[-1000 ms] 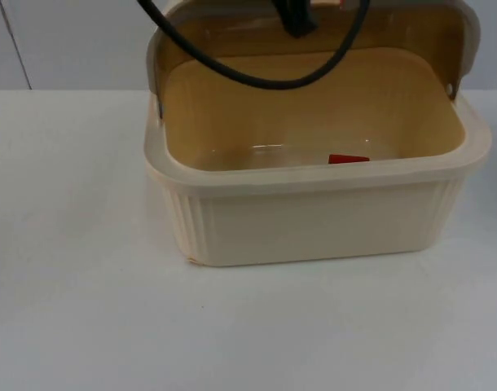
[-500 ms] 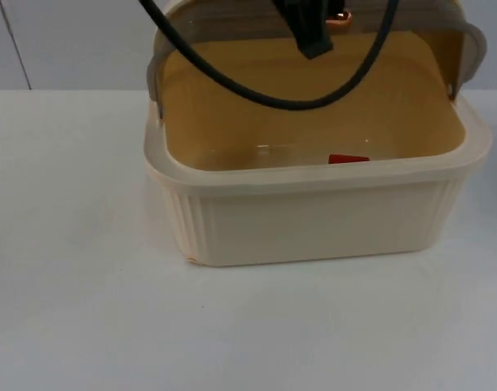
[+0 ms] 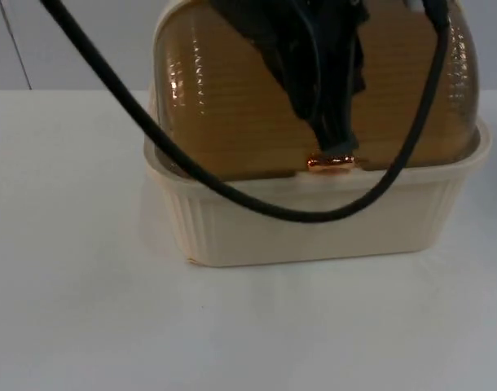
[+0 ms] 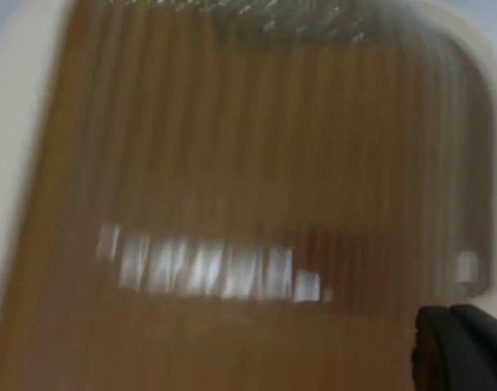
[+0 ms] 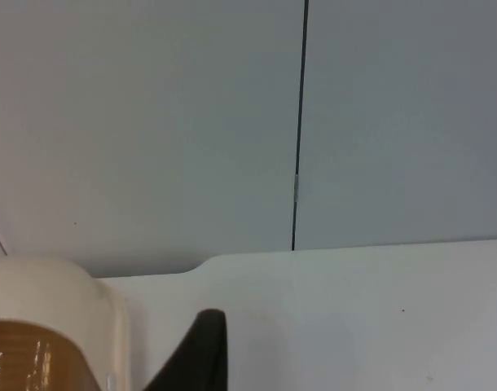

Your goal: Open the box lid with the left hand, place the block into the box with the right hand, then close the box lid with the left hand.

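Top view, left to right: the white counter carries a cream box with ribbed walls, standing near the grey wall. Its amber see-through lid lies down on the rim, front edge at the front wall, so the box reads as shut or all but shut. The left gripper reaches over the lid from above, its tip at the lid's front edge beside a small copper-coloured catch; whether its jaws are clenched or released cannot be told. In the left wrist view the lid is close under the camera, with a faint reddish patch behind it that may be the block inside the box; it cannot be made out for certain. In the right wrist view the right gripper waits beside the box's corner, above the counter, facing the wall; the state of its jaws cannot be told.
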Tool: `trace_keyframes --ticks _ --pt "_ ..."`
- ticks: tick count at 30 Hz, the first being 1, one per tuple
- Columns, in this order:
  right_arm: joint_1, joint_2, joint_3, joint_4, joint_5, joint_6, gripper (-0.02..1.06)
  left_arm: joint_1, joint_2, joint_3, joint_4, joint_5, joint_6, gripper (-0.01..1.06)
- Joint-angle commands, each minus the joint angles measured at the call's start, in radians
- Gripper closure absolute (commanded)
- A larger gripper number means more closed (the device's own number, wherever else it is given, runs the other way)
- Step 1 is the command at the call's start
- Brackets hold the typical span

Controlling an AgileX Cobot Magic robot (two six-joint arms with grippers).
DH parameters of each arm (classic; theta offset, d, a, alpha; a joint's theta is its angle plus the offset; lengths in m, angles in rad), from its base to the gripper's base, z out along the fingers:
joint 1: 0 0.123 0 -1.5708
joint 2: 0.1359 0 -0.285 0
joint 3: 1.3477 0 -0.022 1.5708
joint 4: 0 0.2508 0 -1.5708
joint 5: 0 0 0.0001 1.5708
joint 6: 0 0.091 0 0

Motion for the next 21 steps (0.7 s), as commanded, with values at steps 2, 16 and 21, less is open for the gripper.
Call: trace_keyframes --ticks 2,16,21 --pt "-0.002 -0.007 -0.005 -0.002 -0.001 0.005 0.01 -0.013 -0.022 0.062 0.0 -0.066 -0.02 1.05" --pt "-0.002 -0.007 -0.005 0.0 0.012 0.004 0.01 -0.009 -0.27 0.094 -0.32 -0.136 -0.101 1.05" --pt "-0.002 -0.007 -0.005 0.0 0.014 0.004 0.01 0.079 -0.362 0.094 -0.372 -0.137 -0.101 1.05"
